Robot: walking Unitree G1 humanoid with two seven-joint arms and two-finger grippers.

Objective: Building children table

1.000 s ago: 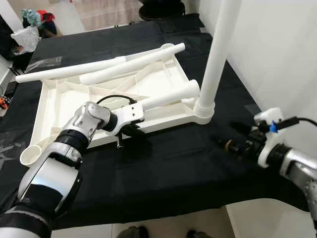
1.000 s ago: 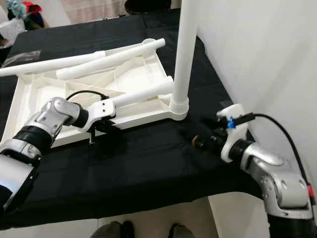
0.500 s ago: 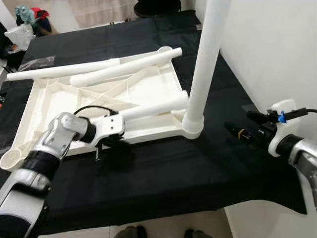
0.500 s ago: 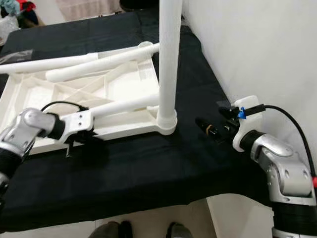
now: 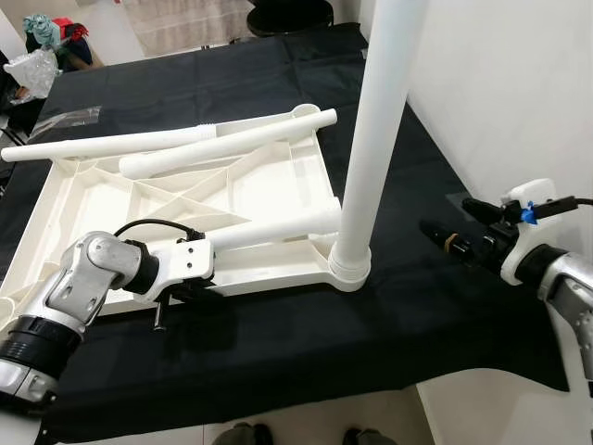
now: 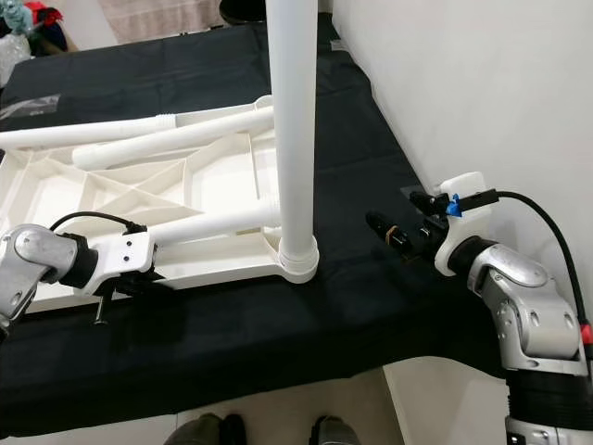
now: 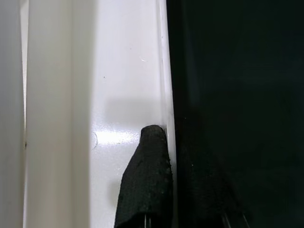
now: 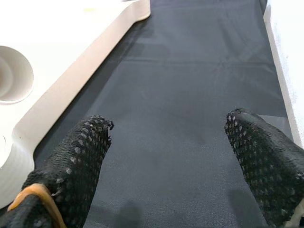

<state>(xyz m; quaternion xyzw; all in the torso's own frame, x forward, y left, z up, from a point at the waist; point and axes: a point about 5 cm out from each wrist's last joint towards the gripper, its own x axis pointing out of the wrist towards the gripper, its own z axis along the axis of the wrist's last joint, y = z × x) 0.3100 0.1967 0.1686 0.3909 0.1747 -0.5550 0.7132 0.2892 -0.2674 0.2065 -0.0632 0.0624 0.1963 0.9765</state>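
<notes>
White ribbed plastic tabletop (image 5: 232, 190) lies upside down on black cloth-covered surface (image 5: 278, 324), toward its left edge. One white tube leg (image 5: 375, 120) stands upright in tabletop's near right corner socket. Left gripper (image 5: 171, 295) clamped on tabletop's near rim. Right gripper (image 8: 171, 156), fingers apart, hovers near right edge beside white wall (image 5: 500, 83).

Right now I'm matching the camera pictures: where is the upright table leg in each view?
Left eye view: upright table leg, right of centre, rising from the upturned tabletop's near corner.
Right eye view: at centre, same corner.
Shared landmark: its ribbed collar on the black cloth.
</notes>
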